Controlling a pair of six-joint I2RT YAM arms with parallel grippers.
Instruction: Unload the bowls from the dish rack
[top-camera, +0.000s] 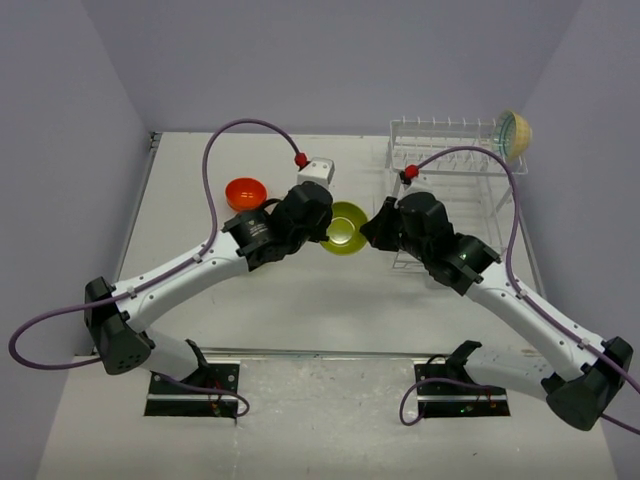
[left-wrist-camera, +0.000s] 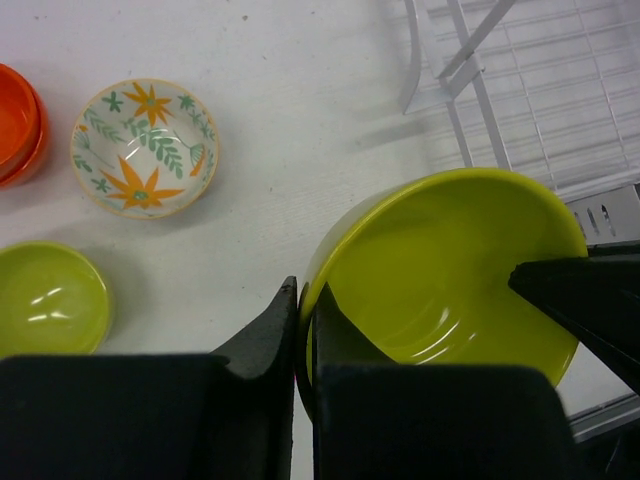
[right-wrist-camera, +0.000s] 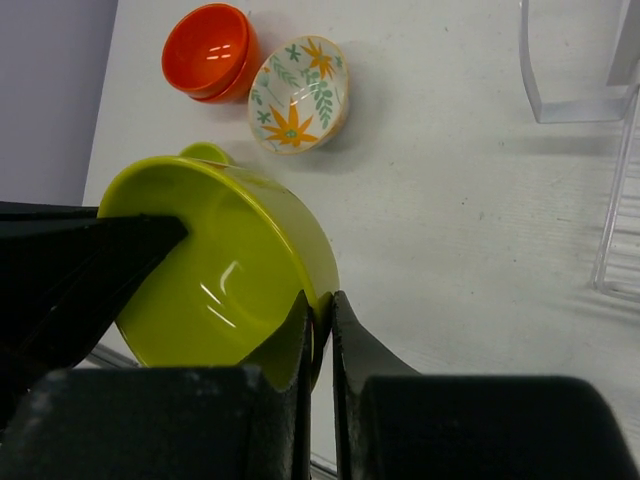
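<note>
Orange bowls (left-wrist-camera: 15, 118) cut by left edge, second green bowl (right-wrist-camera: 206, 152) to the left of held green bowl (right-wrist-camera: 215, 270)

Bright, even light falls from overhead, and the white table (top-camera: 300, 300) nearly washes out in the wrist views. Shadows are soft and pale. Small white glints sit on the glossy inside of the lime green bowl (left-wrist-camera: 450, 270), toward its 6 o'clock side. The left gripper fingers (left-wrist-camera: 262, 335), close to the lens at 6 o'clock, are dark and blurred. The top view is sharp throughout.
</note>
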